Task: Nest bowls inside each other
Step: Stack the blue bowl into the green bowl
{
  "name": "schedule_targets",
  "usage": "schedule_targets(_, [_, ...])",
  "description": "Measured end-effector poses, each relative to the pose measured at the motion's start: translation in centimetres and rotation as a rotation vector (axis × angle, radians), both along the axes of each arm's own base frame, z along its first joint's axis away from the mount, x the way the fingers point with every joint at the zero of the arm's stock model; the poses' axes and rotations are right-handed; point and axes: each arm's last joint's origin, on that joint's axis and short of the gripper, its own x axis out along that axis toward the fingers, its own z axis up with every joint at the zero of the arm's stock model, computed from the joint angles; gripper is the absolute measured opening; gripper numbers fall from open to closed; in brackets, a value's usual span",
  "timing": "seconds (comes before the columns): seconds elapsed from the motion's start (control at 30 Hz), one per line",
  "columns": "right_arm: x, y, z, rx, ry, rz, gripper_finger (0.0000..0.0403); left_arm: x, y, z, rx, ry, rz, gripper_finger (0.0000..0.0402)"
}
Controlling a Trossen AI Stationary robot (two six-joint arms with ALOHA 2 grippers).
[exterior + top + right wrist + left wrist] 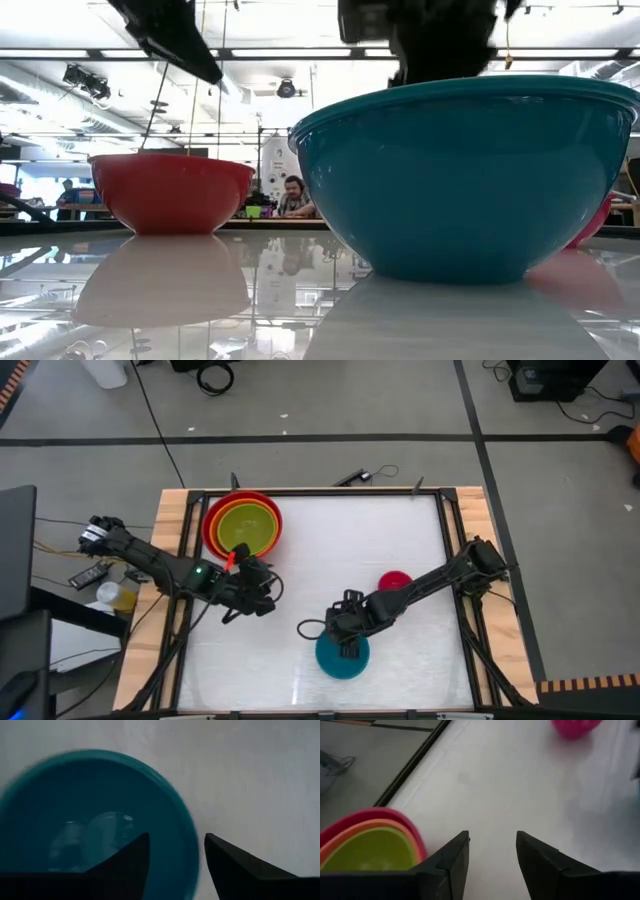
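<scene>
The red, orange and yellow-green bowls sit nested as one stack at the far left of the table. The blue bowl rests on its base near the front centre, and the pink bowl stands behind it to the right. My right gripper is open above the blue bowl, with one finger over its hollow and the other outside its rim. My left gripper is open in the air beside the stack, with nothing between its fingers.
A black frame and a wooden border run round the white table. In the low view the blue bowl fills the front, with the red bowl farther back. A person sits in the room beyond.
</scene>
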Motion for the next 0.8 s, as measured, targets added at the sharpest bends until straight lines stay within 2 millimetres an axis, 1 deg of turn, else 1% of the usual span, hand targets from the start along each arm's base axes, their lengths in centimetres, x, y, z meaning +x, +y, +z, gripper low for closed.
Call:
schedule_targets(0.07, [-0.2,-0.2,-0.7,-0.007,0.009,-0.006,0.0185,0.1,-0.2,0.1,-0.026,-0.035,0.005,0.0166])
schedule_targets(0.17, [-0.6,-0.4,-1.5,-0.017,0.035,-0.01,0.0161,0.5,-0.7,-0.2,-0.057,-0.056,0.018,0.0166])
schedule_targets(0.37, [-0.5,-0.9,-2.5,-0.02,0.019,-0.03,0.0113,2.1,-1.6,-1.8,-0.077,-0.051,0.031,0.0166])
schedule_targets(0.5, [-0.1,-1.6,-2.0,-0.105,-0.056,-0.123,0.0065,3.4,-2.2,-3.0,-0.088,-0.063,0.028,0.0167])
schedule_targets(0.6, [0.5,-2.1,-0.8,-0.222,-0.185,-0.215,0.0028,4.3,-2.5,-3.4,-0.111,-0.098,0.025,0.0172])
schedule_targets(0.7, [1.0,-2.3,-0.4,-0.33,-0.272,-0.244,0.0023,4.7,-2.5,-3.4,-0.126,-0.114,0.022,0.0188])
schedule_targets(0.8, [1.4,-2.2,-0.1,-0.404,-0.333,-0.219,0.0023,5.0,-2.2,-3.8,-0.131,-0.099,0.027,0.0209])
